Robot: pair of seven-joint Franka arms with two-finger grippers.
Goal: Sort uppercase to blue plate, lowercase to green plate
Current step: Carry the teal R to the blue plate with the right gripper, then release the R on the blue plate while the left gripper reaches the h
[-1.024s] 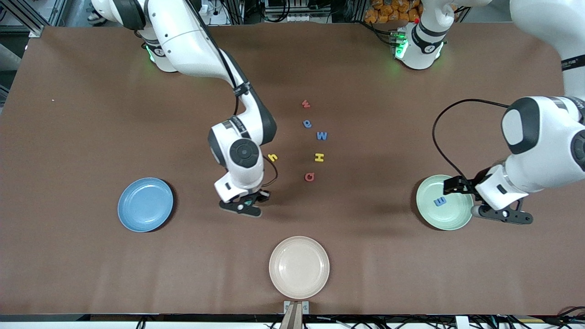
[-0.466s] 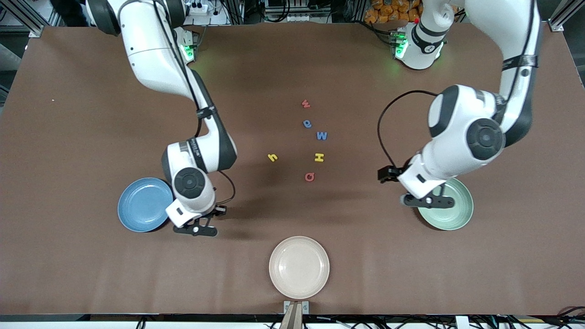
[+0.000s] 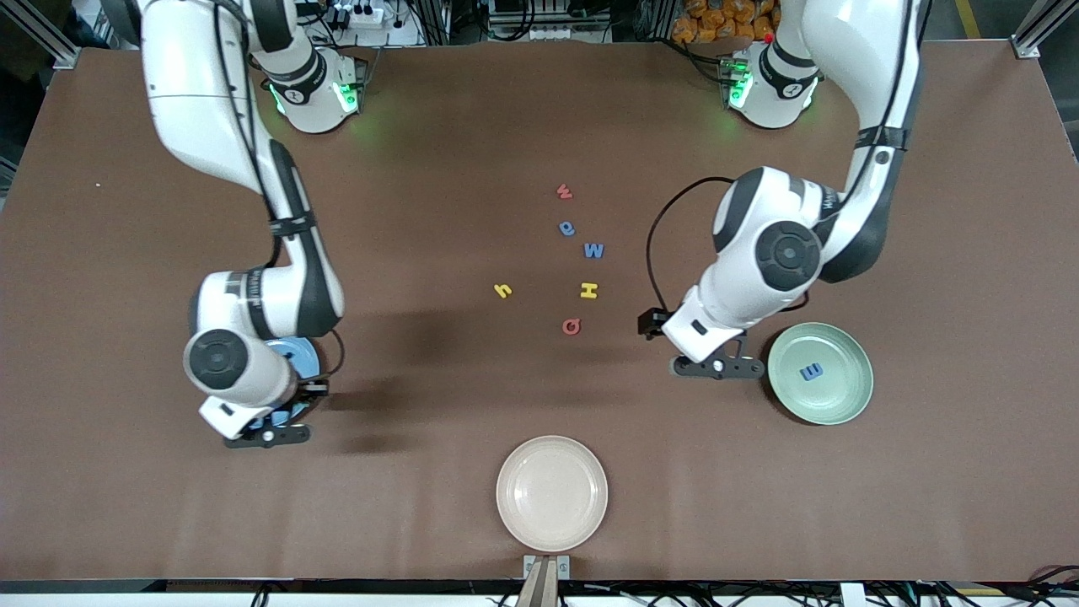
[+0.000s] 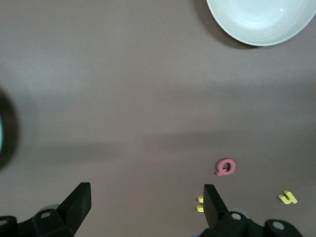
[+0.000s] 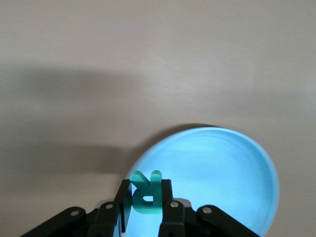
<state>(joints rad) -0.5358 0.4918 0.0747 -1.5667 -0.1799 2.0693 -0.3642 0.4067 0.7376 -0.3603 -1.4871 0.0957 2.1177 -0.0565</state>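
The blue plate (image 3: pixel 302 357) lies toward the right arm's end, mostly hidden under that arm's wrist. My right gripper (image 3: pixel 265 435) hangs over its rim, shut on a teal-green R (image 5: pixel 146 193), with the blue plate (image 5: pixel 217 173) below. The green plate (image 3: pixel 834 400) holds a blue m (image 3: pixel 811 371). Beside it, my left gripper (image 3: pixel 716 367) is open and empty (image 4: pixel 146 198) above bare table. In the table's middle lie a red w (image 3: pixel 565 192), blue e (image 3: pixel 567 228), blue W (image 3: pixel 593 250), yellow H (image 3: pixel 589 291), yellow h (image 3: pixel 503 291) and red Q (image 3: pixel 571 326).
A cream plate (image 3: pixel 552 493) sits near the table's front edge, nearer the camera than the letters. The left wrist view also shows the red Q (image 4: pixel 225 167), the yellow h (image 4: pixel 287 198) and the cream plate (image 4: pixel 261 22). Brown cloth covers the table.
The right arm swung from the table's middle to the blue plate with the R in its grip. The left arm left the green plate and moved toward the middle, uncovering the m.
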